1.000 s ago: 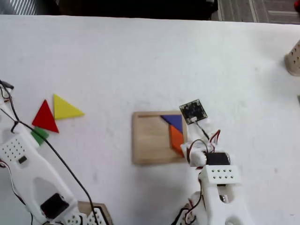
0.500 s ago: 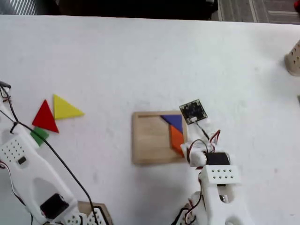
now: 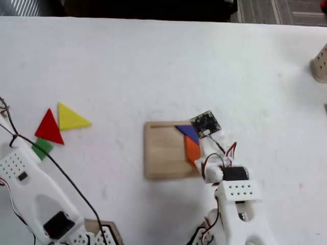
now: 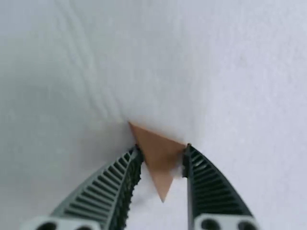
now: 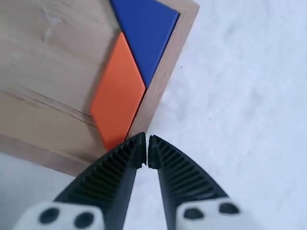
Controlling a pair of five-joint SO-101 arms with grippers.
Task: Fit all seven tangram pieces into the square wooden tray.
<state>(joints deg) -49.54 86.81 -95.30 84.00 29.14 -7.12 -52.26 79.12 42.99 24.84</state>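
The left gripper [image 4: 160, 159] sits low over the white table [image 3: 153, 66], its two black ribbed fingers [image 4: 125, 173] pressed against opposite sides of a small tan triangular piece [image 4: 156, 146] that lies flat on the cloth, one corner pointing away from the arm and one back between the jaws. The right gripper [image 5: 147, 144] hangs at the right-hand rim of the square wooden tray [image 5: 43, 120], its fingers drawn together with only a thin slit between the tips and nothing held in them. The tips hover just over the rim, beside the nearest corner of the flat orange parallelogram [image 5: 117, 93]. That parallelogram lies inside the tray along its right wall, and a flat blue triangle [image 5: 144, 28] lies touching it on the far side, filling the tray's far right corner. The remaining tray floor is bare wood. In the high view the tray [image 3: 161, 150] rests near the middle of the table, with the right arm's white body just behind its near right corner. Well to the left, next to the left arm, a small green piece [image 3: 42, 147] lies on the table. Just past it a red triangle [image 3: 49, 127] and a yellow triangle [image 3: 71, 117] lie side by side, touching. Far off at the right edge stands a beige perforated object [image 3: 319, 64].
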